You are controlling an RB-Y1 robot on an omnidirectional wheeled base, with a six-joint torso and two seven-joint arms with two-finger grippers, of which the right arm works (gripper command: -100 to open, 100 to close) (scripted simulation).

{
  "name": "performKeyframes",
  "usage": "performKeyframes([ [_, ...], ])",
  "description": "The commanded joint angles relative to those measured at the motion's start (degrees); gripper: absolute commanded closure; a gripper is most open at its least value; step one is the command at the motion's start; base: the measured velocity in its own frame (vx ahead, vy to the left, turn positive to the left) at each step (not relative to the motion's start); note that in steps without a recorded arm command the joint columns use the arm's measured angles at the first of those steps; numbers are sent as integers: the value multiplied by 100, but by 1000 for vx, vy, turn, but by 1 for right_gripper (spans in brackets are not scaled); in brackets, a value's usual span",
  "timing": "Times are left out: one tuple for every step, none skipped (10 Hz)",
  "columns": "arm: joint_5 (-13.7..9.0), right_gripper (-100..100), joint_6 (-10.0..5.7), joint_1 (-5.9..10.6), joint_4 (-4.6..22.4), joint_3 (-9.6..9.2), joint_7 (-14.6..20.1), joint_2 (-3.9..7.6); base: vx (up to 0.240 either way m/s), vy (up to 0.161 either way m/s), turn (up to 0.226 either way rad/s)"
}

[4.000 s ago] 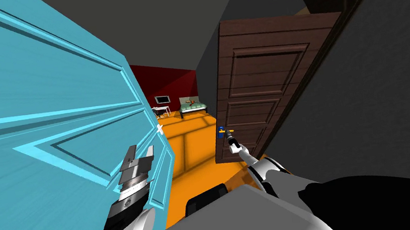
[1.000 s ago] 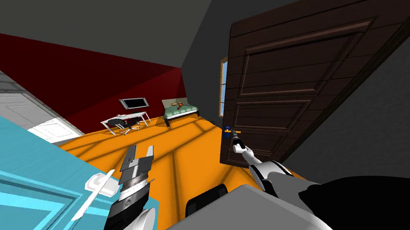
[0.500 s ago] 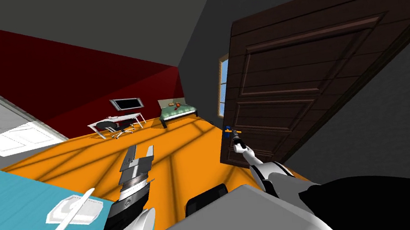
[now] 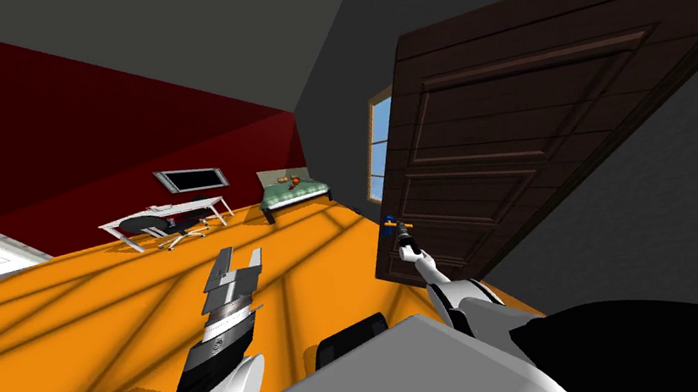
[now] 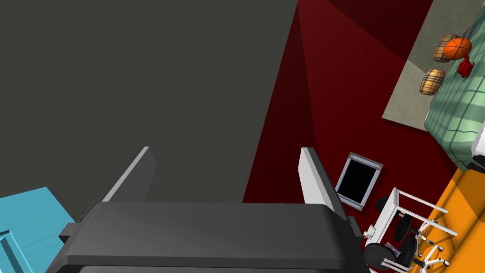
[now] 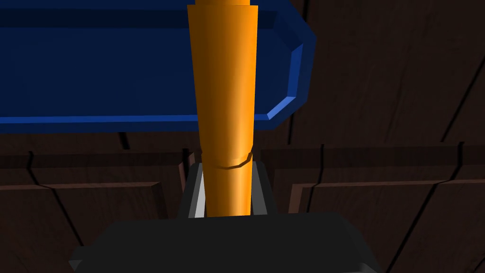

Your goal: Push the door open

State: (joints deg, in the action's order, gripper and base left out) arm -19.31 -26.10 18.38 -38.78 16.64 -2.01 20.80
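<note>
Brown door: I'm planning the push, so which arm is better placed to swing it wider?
Right. The right jaws are shut on the orange handle of the brown door; the left jaws stand open over the orange floor, apart from that door.

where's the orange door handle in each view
head: handle at the brown door's left edge, at the right gripper's tip
right wrist: handle central, fingers shut on it
left wrist: faces the red wall and desk instead
shared landmark: the door

Head: looked ahead into the room; door (image 4: 519, 139) at 2 o'clock.
Left wrist: faced the distant desk (image 5: 386, 211), shared with head.
Right wrist: sat very near the door's orange handle (image 6: 227, 95).
</note>
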Motion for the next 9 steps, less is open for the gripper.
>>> performKeyframes([
  [-4,100,-48,8,29,95,-42,46,212,35,-102],
  [-4,100,-41,-2,16,126,-58,41,224,51,-121],
  [-4,100,-31,-17,-3,171,-82,35,218,66,-145],
  [-4,100,-26,-25,-13,196,-94,31,193,32,-95],
  [-4,100,-19,-36,-28,231,-113,26,187,42,-81],
  [-5,100,-13,-44,-39,257,-126,22,183,52,-113],
  [-5,100,-9,-50,-47,276,-136,19,168,76,-91],
  [-4,100,1,-73,-60,252,-124,5,71,35,-41],
  [-41,100,-14,-91,-37,352,-157,46,125,14,-63],
])
